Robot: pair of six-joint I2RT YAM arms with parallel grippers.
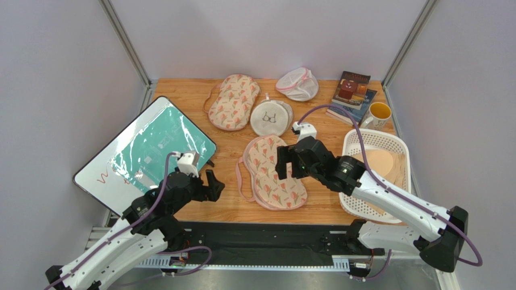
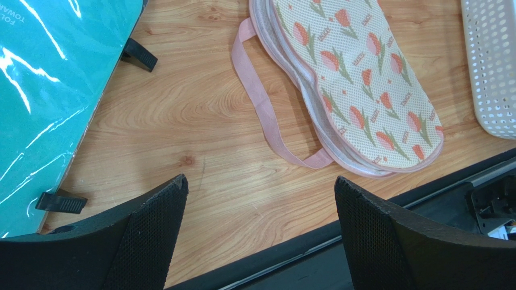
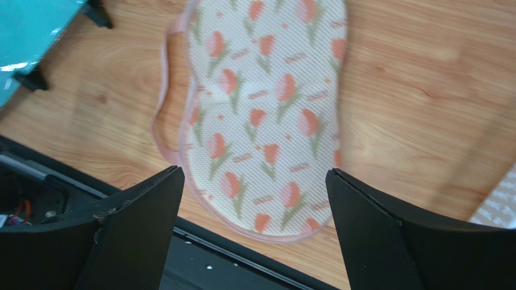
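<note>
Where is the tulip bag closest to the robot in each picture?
Top external: the near tulip-print mesh bag lies mid-table, toward the front edge.
Left wrist: the bag fills the upper right, its pink strap looping out to the left.
Right wrist: the bag sits at top centre.
Shared landmark: the teal board, always left of the bag.

Cream pouch (image 1: 275,172) patterned with pink-orange tulips, pale pink strap (image 2: 266,115), teal board (image 1: 158,145), white basket (image 1: 375,134), yellow mug (image 1: 380,113), light-brown wooden table (image 1: 188,96)
</note>
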